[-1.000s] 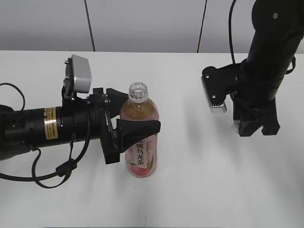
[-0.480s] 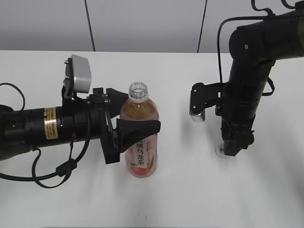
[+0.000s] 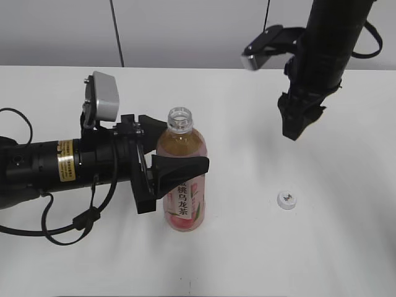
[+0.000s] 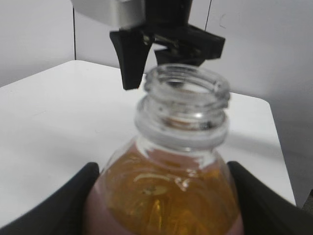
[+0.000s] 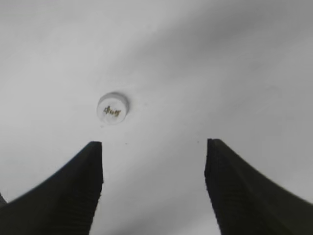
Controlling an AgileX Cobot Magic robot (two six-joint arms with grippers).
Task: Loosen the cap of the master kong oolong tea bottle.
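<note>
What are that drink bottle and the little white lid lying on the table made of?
The bottle looks like thin clear plastic: the amber tea shows through and the threaded neck glints glossily. The cap seems opaque white plastic with a duller, matte surface and a small printed mark.

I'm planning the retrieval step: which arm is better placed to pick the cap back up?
Right. Its open gripper hangs free above the cap on the table. The left gripper is occupied, clamped on the bottle.
</note>
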